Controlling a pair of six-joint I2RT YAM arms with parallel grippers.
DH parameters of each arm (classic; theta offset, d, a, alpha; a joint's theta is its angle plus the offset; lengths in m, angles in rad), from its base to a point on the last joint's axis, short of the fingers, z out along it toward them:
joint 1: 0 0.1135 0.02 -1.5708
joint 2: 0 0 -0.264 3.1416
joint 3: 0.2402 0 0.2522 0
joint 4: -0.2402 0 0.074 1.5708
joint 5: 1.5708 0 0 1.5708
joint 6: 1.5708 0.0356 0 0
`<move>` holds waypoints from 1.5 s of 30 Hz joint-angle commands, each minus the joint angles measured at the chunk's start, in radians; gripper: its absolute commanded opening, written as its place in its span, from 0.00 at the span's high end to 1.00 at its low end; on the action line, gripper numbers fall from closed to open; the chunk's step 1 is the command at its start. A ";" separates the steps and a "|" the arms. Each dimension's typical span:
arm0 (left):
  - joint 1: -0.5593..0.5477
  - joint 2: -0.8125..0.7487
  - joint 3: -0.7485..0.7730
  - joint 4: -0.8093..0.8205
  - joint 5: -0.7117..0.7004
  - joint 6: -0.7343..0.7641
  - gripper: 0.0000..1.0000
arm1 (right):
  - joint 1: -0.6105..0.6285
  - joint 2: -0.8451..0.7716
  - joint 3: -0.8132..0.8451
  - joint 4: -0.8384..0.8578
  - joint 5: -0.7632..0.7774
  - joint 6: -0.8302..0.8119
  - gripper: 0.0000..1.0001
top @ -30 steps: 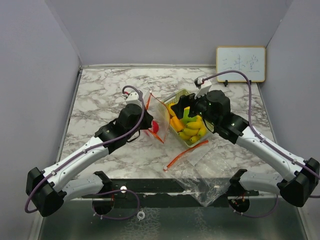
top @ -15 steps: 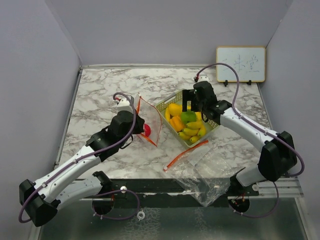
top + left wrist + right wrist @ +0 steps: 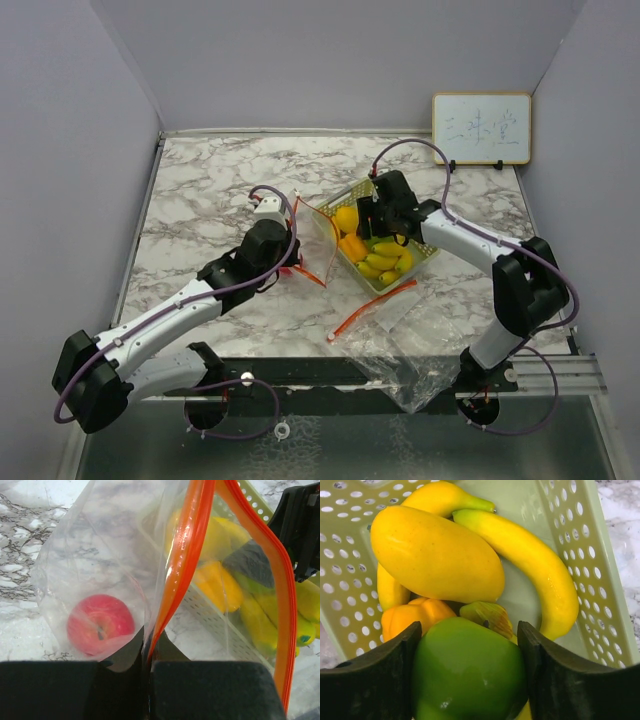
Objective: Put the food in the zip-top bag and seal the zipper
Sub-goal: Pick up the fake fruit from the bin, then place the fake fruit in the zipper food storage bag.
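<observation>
My left gripper (image 3: 148,665) is shut on the red-orange zipper (image 3: 182,565) of the clear zip-top bag (image 3: 100,555) and holds it upright with its mouth spread. A red apple (image 3: 100,625) lies inside the bag. From above, the bag (image 3: 318,240) stands just left of the pale green tray (image 3: 425,255). My right gripper (image 3: 469,630) is down in the tray, both fingers pressed against a green fruit (image 3: 467,675). The rest of the food lies around it: a fat yellow piece (image 3: 435,555), several bananas (image 3: 535,570) and an orange piece (image 3: 415,617).
A second clear bag (image 3: 405,345) with a red-orange strip (image 3: 370,310) lies crumpled at the table's near edge, in front of the tray. A small whiteboard (image 3: 481,128) leans on the back wall at the right. Grey walls close in the marble table.
My right gripper has dropped into the tray and closed from wide open onto the green fruit. My left arm has shifted the held bag slightly, keeping its grip.
</observation>
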 commanded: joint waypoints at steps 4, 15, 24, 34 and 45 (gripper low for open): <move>0.002 0.015 0.007 0.045 0.019 0.034 1.00 | 0.000 -0.107 0.039 0.000 0.037 -0.029 0.77; 0.005 0.024 0.028 0.025 -0.002 0.051 1.00 | 0.005 -0.404 0.002 0.217 -0.628 -0.057 0.78; 0.006 0.046 0.065 0.027 0.041 0.040 1.00 | 0.118 -0.349 -0.083 0.507 -0.808 0.125 0.78; 0.006 0.008 0.087 0.009 0.109 0.002 1.00 | 0.200 -0.220 -0.069 0.495 -0.388 0.194 0.73; 0.007 -0.005 0.070 0.013 0.159 -0.041 1.00 | 0.264 -0.189 0.026 0.309 -0.049 0.128 0.01</move>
